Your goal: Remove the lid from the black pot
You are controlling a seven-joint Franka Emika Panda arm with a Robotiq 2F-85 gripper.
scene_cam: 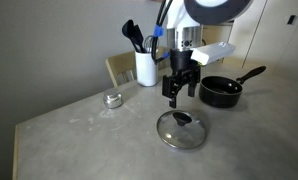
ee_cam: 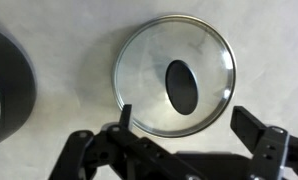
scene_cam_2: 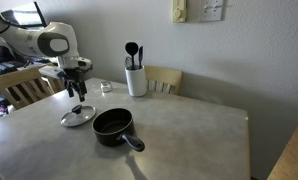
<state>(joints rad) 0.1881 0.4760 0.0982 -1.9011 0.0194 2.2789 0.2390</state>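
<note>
Lid [scene_cam: 179, 130] flat on the grey table [scene_cam: 69, 140], near the black pot [scene_cam: 220, 92], not touching it, pot uncovered, gripper [scene_cam: 176, 100] above the lid, wide open, empty

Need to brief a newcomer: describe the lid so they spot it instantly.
On the grey table, look by the gripper, beside the black pot. The lid lies flat there: see-through glass, metal rim, dark centre knob, unlike the small silver tin.

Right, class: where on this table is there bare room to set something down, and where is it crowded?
Widest bare patch: the table between pot, holder and the edge beyond. Also free: the corner bordered by tin, lid and the table edges. Crowded: the strip from lid to pot, with the gripper over the lid.
</note>
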